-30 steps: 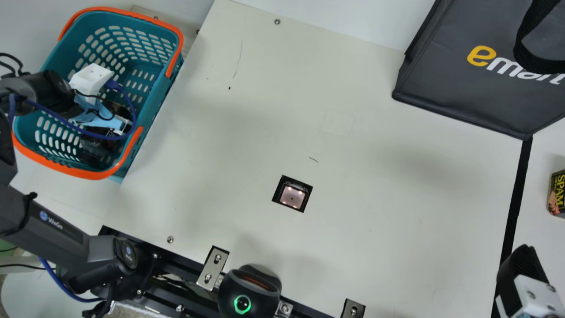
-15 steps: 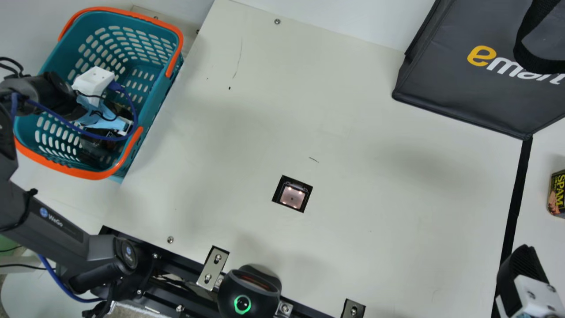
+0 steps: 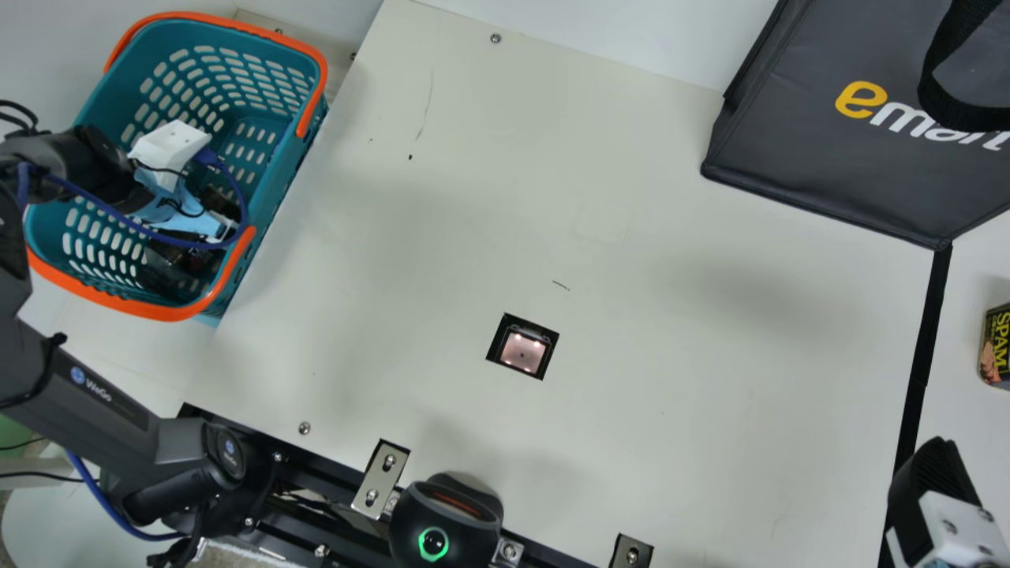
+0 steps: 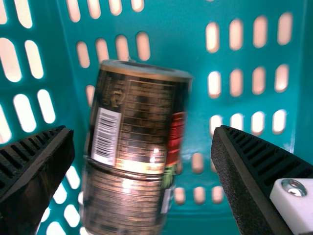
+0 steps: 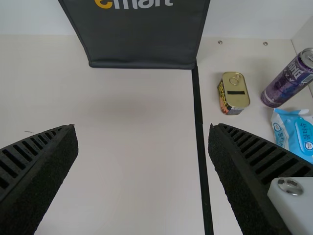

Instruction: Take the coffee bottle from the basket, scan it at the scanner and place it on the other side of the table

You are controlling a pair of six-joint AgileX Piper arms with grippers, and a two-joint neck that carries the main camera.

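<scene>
Black left hand (image 4: pixel 143 134) is hanging wide open, gripping nothing, over the coffee bottle (image 4: pixel 134 129) lying inside the teal basket (image 3: pixel 290 177) at left, probably lining up a grasp. Right hand (image 5: pixel 144 132) is hovering open, empty, near right, presumably leaving the scanner (image 3: pixel 522 351) accessible.

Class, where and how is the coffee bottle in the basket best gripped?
Probably grip the coffee bottle mid-body, from above into the basket, a finger along each long side: it is a straight cylinder, sides facing the open left gripper.
</scene>
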